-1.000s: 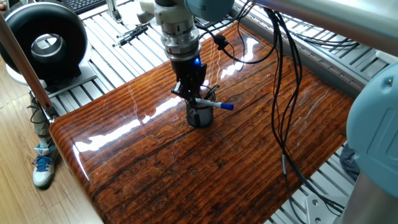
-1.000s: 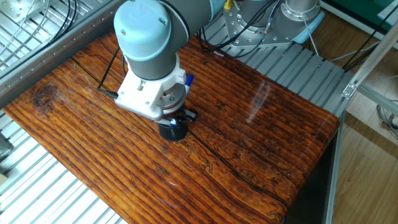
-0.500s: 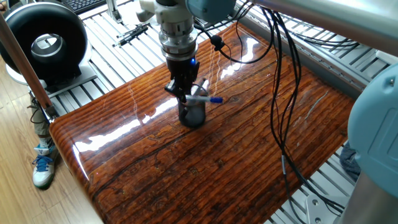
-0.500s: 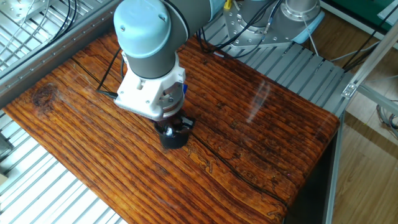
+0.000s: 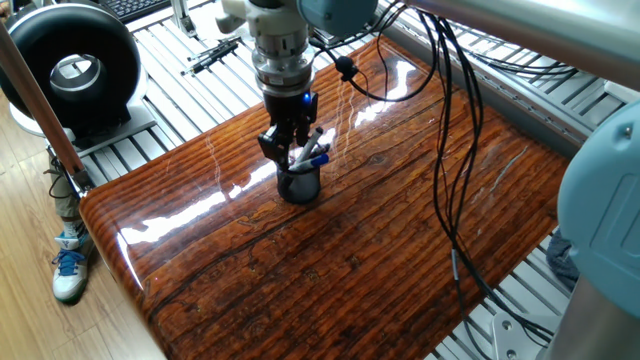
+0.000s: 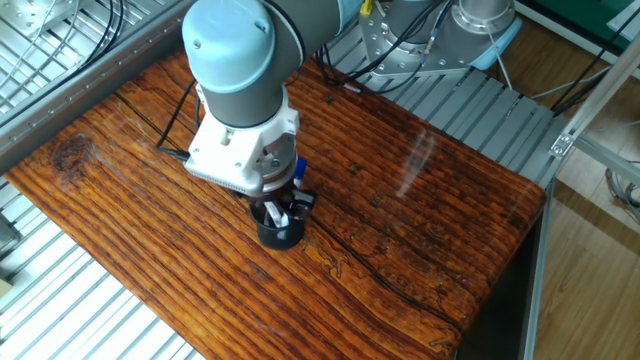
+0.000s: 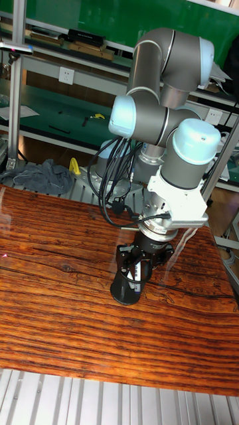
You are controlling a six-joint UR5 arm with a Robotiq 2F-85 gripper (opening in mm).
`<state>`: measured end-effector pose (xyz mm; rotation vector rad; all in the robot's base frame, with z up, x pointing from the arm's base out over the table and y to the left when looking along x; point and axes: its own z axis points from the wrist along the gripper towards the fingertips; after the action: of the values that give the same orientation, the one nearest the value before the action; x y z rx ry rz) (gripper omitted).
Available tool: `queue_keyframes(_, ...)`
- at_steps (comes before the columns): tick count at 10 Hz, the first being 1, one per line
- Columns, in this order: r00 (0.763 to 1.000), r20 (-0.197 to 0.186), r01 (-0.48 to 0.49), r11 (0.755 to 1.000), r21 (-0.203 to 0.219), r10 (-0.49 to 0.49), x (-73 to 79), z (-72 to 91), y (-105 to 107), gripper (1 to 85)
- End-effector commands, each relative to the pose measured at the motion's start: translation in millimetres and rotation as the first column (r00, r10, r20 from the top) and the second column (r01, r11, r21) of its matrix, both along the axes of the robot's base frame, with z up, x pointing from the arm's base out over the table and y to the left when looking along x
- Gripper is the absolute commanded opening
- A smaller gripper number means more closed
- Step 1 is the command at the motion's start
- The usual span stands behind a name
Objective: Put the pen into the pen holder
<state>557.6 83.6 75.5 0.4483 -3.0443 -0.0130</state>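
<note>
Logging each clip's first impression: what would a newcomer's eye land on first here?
Most likely the arm reaching down at mid-table, its gripper right over the black mesh pen holder. The pen stands steeply tilted there, lower end in the cup, blue end sticking out beside the fingers. Next comes the glossy striped wooden table with black cables draped over its right side.

Glossy, strongly grained wood table (image 5: 330,260) mirrors the lights. A black wire-mesh pen holder (image 5: 299,184) stands on it, beneath a smooth grey-blue plastic-look arm (image 6: 236,60); ribbed metal slats (image 5: 175,60) lie beyond.
</note>
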Motion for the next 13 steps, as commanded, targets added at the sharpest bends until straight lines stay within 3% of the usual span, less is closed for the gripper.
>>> queue_keyframes(1, 1.0, -0.007, -0.001, 1.0, 0.012, 0.001, -1.2, 3.3, 3, 54.0)
queue_keyframes(2, 1.0, -0.008, 0.008, 1.0, -0.004, -0.009, -2.3, 6.7, 0, 45.3)
queue_keyframes(4, 1.0, -0.009, 0.019, 1.0, -0.018, -0.019, -5.7, 21.0, -3, 39.0)
queue_keyframes(8, 1.0, -0.001, 0.015, 1.0, 0.002, -0.015, -6.6, 40.0, 1, 37.7)
queue_keyframes(11, 1.0, -0.012, 0.016, 1.0, 0.01, -0.016, -7.6, 64.2, 1, 36.0)
queue_keyframes(13, 1.0, -0.001, 0.01, 1.0, 0.013, -0.01, -0.6, 77.0, -1, 35.0)
